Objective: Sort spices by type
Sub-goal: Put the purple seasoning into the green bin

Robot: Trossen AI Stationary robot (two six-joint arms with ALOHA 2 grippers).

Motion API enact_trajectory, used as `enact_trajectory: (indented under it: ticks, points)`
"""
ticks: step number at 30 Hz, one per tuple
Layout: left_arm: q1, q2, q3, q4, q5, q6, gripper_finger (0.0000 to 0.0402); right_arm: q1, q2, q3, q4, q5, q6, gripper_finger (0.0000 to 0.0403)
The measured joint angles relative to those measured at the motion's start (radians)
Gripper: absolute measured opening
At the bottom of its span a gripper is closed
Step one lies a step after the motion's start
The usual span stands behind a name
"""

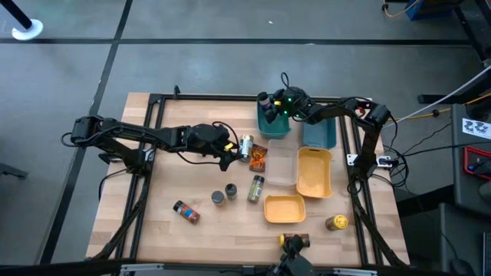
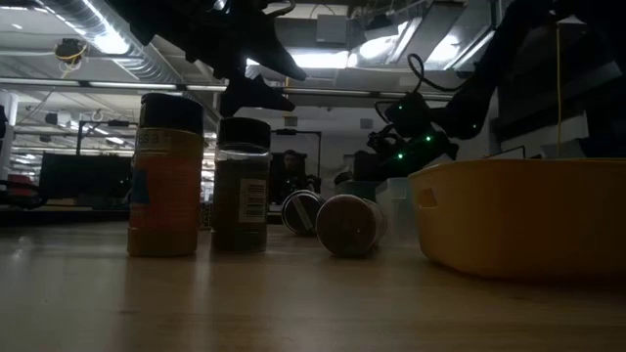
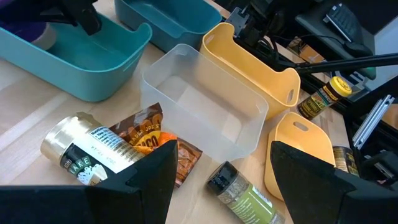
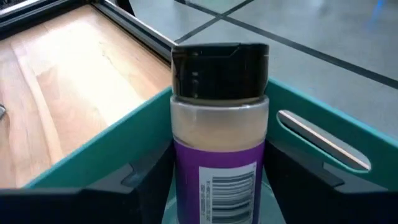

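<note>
My right gripper (image 4: 221, 186) is part open around a purple-labelled spice bottle (image 4: 219, 124) with a dark lid, over the teal bin (image 1: 276, 126) at the table's far side. My left gripper (image 3: 221, 180) is open and raised above the table's middle, just left of a lying gold-lidded jar (image 1: 245, 144) and an orange-brown packet (image 1: 258, 158), touching neither. More spices stand or lie on the table: a green-labelled jar (image 1: 255, 188), two small dark jars (image 1: 230, 190), a red-and-blue bottle (image 1: 186, 211) and a yellow-lidded jar (image 1: 336, 222). My right gripper straddles the purple-labelled bottle at its body (image 4: 186, 155) below the dark lid, one finger (image 4: 140, 180) on each side. The lid end points away from the wrist. The bottle's lower end reaches into the teal bin (image 4: 124, 140) and is hidden by the gripper.
A second teal bin (image 1: 318, 132) sits right of the first. A clear bin (image 1: 282, 165) and two yellow bins (image 1: 314, 172) (image 1: 284, 208) fill the table's right half. Another jar (image 1: 295, 241) lies at the near edge. A dark frame runs round the table.
</note>
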Motion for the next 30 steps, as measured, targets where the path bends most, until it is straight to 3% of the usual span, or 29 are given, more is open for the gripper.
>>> enact_trajectory:
  ticks: [30]
  points:
    - [0.0, 0.0, 0.0, 0.0, 0.0, 0.0, 0.0239, 0.0, -0.001, 0.0, -0.075, 0.001, -0.028, 0.0227]
